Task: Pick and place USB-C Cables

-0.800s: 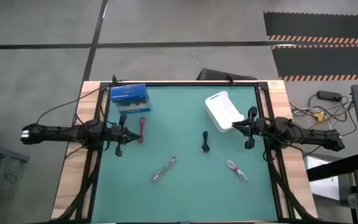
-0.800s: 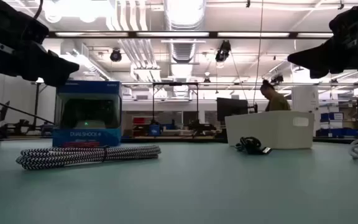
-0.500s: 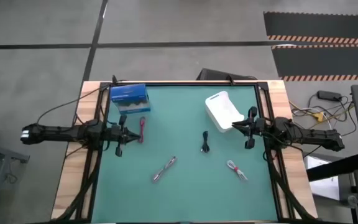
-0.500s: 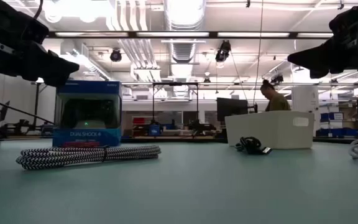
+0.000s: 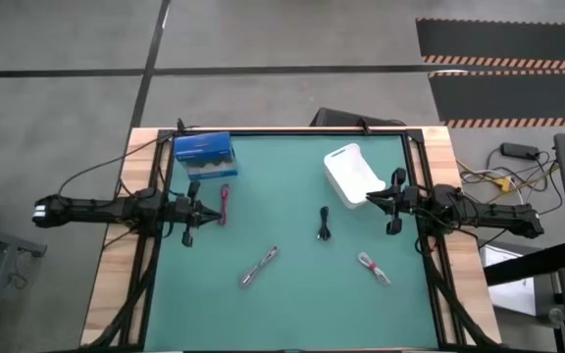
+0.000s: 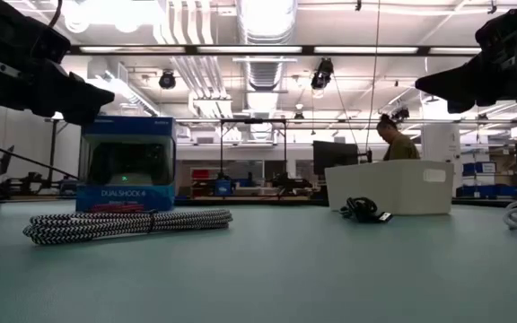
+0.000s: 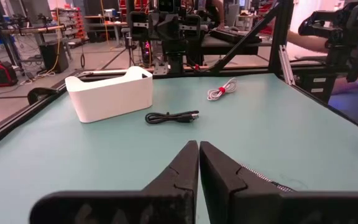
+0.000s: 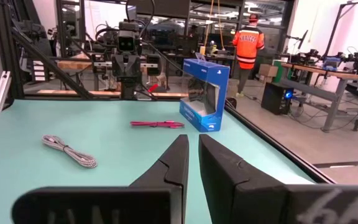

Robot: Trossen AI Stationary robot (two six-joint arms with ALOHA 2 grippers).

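Beside red cable (image 5: 225, 204), blue box (image 5: 204, 155).

Light: bright, even, from ceiling fixtures (image 6: 267, 18) glaring white in the low view.
Shadows: faint on the green table (image 5: 292, 284).
Focus: near tabletop soft in the low view; far room sharper.

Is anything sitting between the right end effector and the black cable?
Nothing visible does. The right end effector hangs beside the white bin, and only bare mat lies between it and the black cable.
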